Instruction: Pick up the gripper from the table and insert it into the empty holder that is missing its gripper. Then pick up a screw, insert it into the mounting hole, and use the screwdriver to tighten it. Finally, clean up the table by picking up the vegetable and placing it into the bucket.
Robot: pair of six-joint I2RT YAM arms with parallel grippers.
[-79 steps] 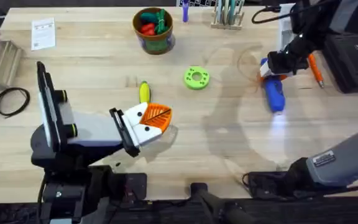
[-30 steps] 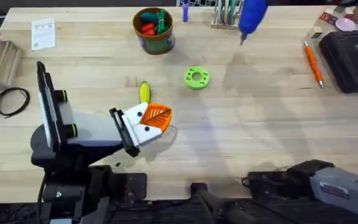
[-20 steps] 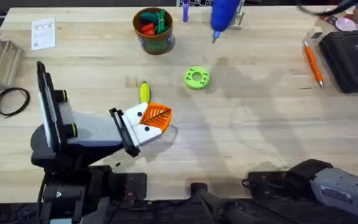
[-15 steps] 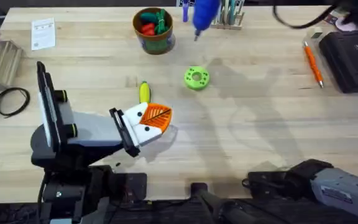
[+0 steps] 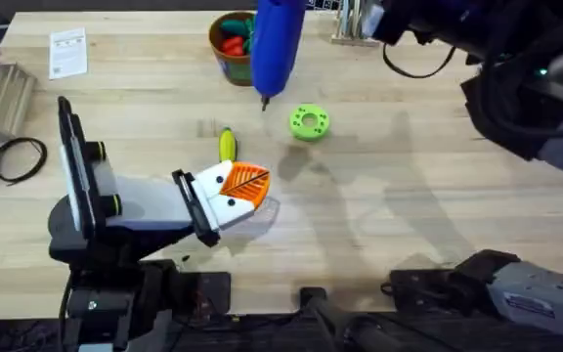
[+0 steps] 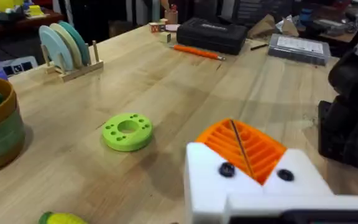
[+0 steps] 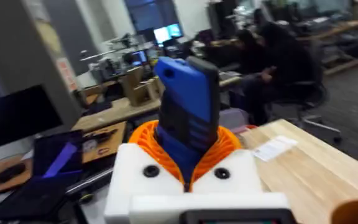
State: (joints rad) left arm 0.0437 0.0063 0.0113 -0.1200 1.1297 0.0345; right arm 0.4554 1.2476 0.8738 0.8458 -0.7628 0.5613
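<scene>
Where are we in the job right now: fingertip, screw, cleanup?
The orange gripper already sits in the holder on the left gripper. In hand: the right gripper holds the screwdriver in the air, bit pointing down. Whether a screw is in the hole, I cannot tell. Left: tightening, then moving the vegetable, which lies on the table, into the bucket.

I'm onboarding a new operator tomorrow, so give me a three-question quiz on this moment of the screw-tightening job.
1. True or false: the screwdriver lies flat on the table.
2. What does the right gripper hold?
3. Which lies nearest the left gripper? A) green disc B) vegetable C) bucket

Key:
1. False; it hangs in the air, bit pointing down.
2. The screwdriver.
3. B
</scene>
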